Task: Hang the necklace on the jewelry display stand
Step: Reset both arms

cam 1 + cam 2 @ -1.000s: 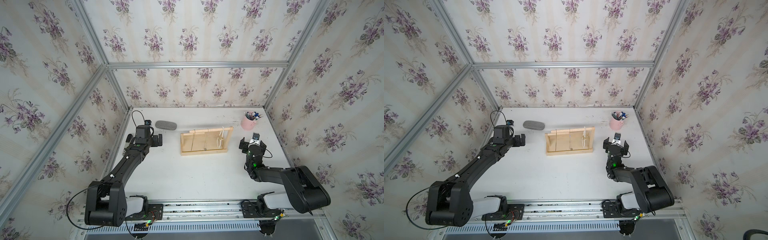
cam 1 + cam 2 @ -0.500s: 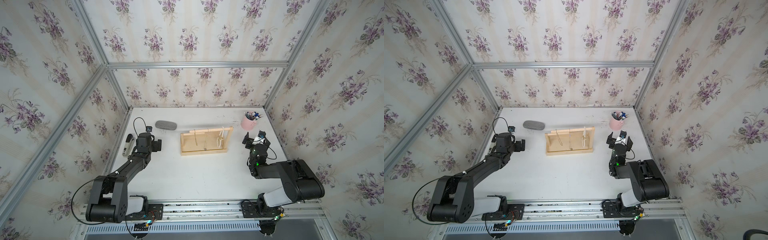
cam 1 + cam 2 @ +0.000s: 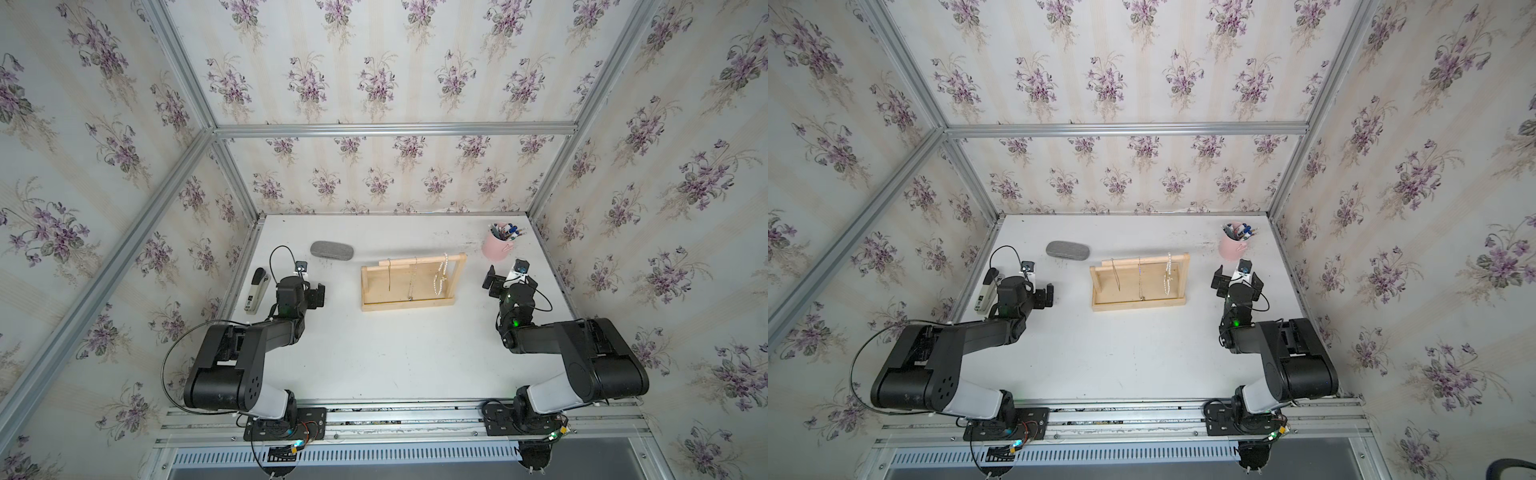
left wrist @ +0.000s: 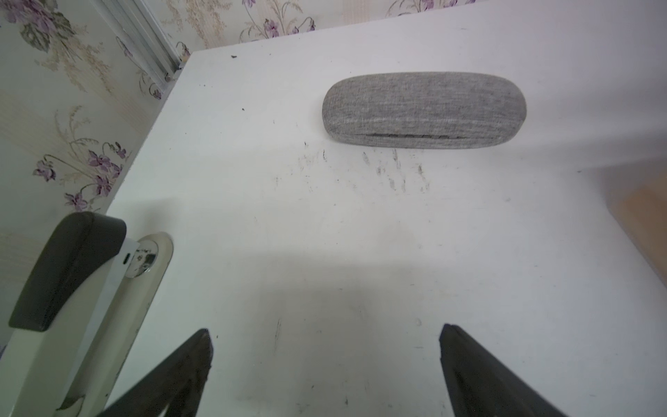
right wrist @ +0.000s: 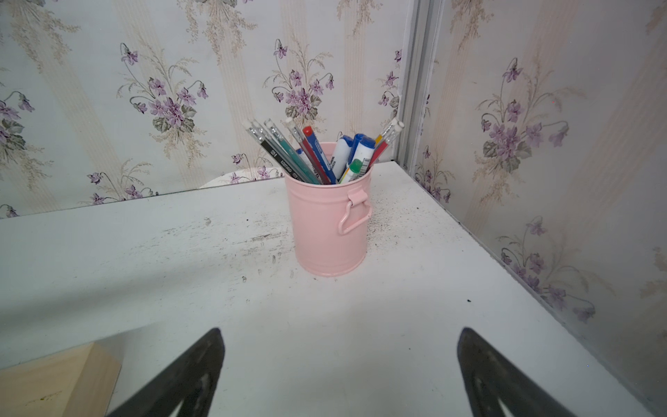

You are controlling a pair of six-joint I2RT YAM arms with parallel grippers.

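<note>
Both arms have pulled back: left tool and right tool gape empty, the necklace hanging on the stand between them, well apart. Job looks done.

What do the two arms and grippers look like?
The left arm and right arm are boxy matte-black links on white base joints, each with a green light near the wrist and looping black cables. The left gripper and right gripper have dark, tapering fingers.
</note>
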